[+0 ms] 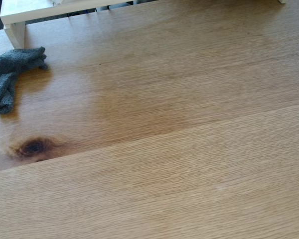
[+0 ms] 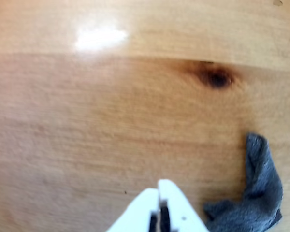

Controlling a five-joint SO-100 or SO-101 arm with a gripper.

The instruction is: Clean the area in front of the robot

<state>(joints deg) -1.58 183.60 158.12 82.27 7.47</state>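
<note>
On my fixed view the oak surface (image 1: 179,149) takes up nearly everything, with a plank seam running from 9 o'clock up toward 3 o'clock. A dark knot (image 1: 34,147) sits just above that seam at about 9 o'clock. A grey sock (image 1: 10,79), crumpled and bent, lies at about 10 o'clock on the surface, near the leg of the white frame (image 1: 15,22) at 11 o'clock; I cannot tell whether they touch.

On my wrist view the white fingers (image 2: 159,186) come in from 6 o'clock, pressed together with only a thin dark slit between them, holding nothing. Whether their tips touch the surface (image 2: 87,135) I cannot tell. The sock (image 2: 261,193) lies at about 4 o'clock from them, its nearer end just beside the right finger. The knot (image 2: 215,77) is at about 1 o'clock, well apart from the fingers, above the sock. A bright glare patch (image 2: 99,37) sits at 11 o'clock.
</note>
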